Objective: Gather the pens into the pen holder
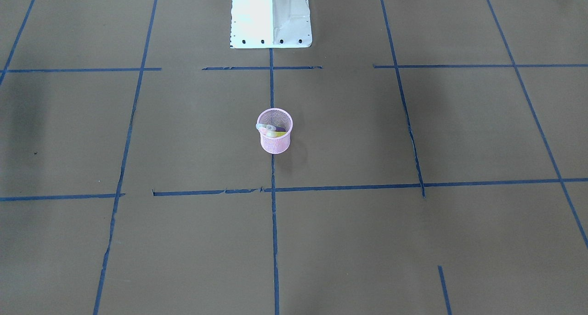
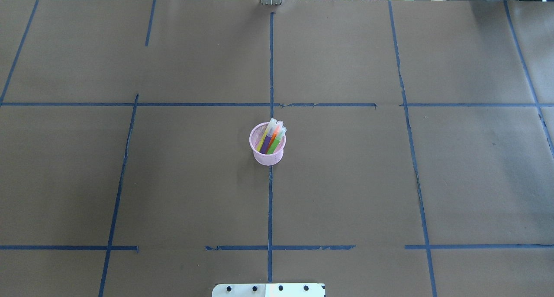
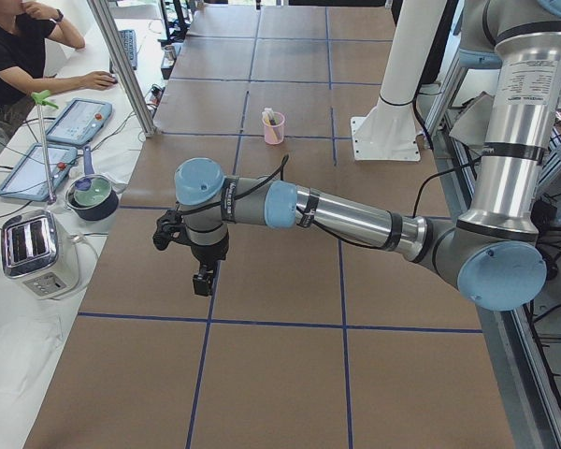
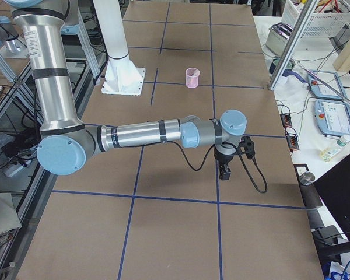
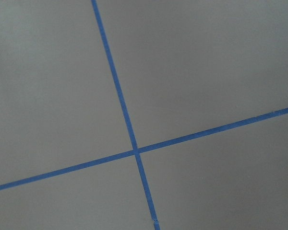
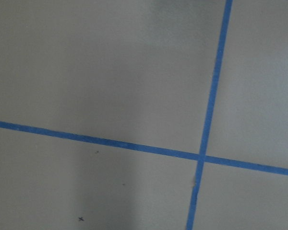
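The pink mesh pen holder (image 2: 268, 156) stands upright at the table's middle, on a blue tape line; it also shows in the front view (image 1: 274, 143). The pens stand inside it, leaning away from me: purple (image 2: 265, 143), orange (image 2: 272, 139), green (image 2: 275, 145), with a yellow one beside them. Their pale cap ends (image 1: 268, 128) stick out over the rim. My left gripper (image 3: 202, 281) hangs over the table far from the holder, and I cannot tell whether it is open. My right gripper (image 4: 224, 171) hangs likewise at the other end, and I cannot tell its state either. Both wrist views show only table and tape.
The white robot base (image 1: 271, 16) stands at the table's near edge. Blue tape lines (image 2: 270, 201) divide the brown table. Off the table's left end are a toaster (image 3: 37, 248), a pot (image 3: 92, 194), tablets and a seated operator (image 3: 19, 47).
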Action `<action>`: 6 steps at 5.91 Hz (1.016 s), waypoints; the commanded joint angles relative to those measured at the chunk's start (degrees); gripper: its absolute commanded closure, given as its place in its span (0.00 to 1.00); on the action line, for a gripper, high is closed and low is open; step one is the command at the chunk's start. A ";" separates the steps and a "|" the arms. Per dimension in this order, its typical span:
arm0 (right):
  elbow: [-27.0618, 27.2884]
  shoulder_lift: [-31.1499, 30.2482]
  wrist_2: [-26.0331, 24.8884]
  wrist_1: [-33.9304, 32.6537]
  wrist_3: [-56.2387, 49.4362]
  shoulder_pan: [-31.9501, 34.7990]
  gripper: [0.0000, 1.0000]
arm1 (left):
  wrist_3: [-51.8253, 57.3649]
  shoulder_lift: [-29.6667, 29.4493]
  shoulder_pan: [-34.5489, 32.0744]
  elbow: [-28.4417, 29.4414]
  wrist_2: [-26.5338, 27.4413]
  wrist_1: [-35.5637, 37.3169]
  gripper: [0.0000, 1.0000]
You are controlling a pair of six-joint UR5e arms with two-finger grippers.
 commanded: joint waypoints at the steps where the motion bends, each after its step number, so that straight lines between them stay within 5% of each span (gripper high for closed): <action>1: -1.40 -1.22 0.47 -1.57 -2.30 2.57 0.00 | -3.14 5.84 -0.14 -1.10 -1.61 -0.48 0.00; 6: -0.78 -3.60 -0.14 0.51 -2.56 2.14 0.00 | -2.97 9.58 3.29 -0.14 -1.35 -2.16 0.00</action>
